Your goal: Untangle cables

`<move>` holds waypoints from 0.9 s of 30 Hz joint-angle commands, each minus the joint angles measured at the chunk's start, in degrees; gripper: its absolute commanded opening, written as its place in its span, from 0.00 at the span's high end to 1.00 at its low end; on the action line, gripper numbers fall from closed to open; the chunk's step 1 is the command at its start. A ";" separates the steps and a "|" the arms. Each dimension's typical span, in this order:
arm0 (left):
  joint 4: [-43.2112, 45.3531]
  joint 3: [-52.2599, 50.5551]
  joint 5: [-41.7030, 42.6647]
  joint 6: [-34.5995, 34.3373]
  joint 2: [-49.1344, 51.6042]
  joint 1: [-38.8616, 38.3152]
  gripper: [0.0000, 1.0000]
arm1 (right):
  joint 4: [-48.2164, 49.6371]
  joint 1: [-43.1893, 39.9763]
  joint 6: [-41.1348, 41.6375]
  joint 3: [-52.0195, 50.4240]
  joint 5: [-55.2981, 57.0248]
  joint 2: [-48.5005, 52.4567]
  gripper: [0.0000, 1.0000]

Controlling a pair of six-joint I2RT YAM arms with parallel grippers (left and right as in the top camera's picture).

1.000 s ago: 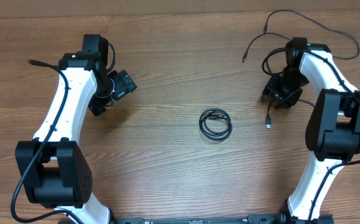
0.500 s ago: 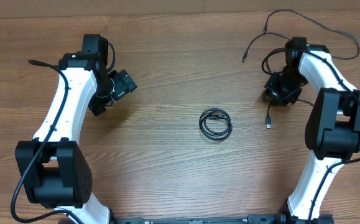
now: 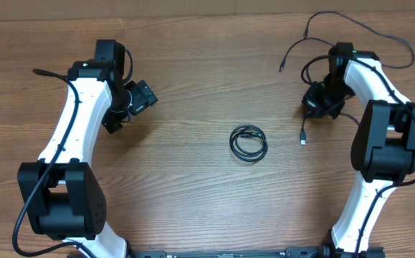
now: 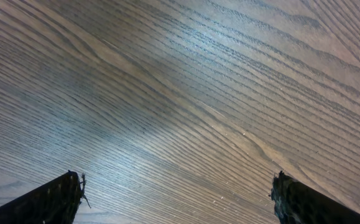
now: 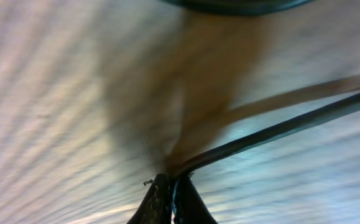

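A small coiled black cable (image 3: 249, 142) lies at the table's middle. A second thin black cable (image 3: 304, 129) runs from my right gripper (image 3: 320, 102) down to its silver plug end (image 3: 302, 140) on the wood. In the right wrist view that gripper (image 5: 171, 186) is shut on this cable (image 5: 279, 127), which leaves the fingertips toward the right. A longer loose cable (image 3: 365, 30) curves along the far right. My left gripper (image 3: 140, 99) hangs open over bare wood at the left; its fingers (image 4: 46, 200) have nothing between them.
The right arm's own thick black wires (image 3: 309, 70) loop beside its wrist. Wooden tabletop (image 3: 207, 201) spreads toward the front; both white arm bases stand at the near left and near right.
The right gripper has closed onto the thin cable and shifted slightly left, dragging the silver plug end a little left and up. The left arm has not moved.
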 commanded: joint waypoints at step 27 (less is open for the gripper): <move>-0.15 0.17 -0.35 1.53 -0.57 -0.07 0.01 | -21.81 -18.32 0.33 17.51 13.33 0.46 0.00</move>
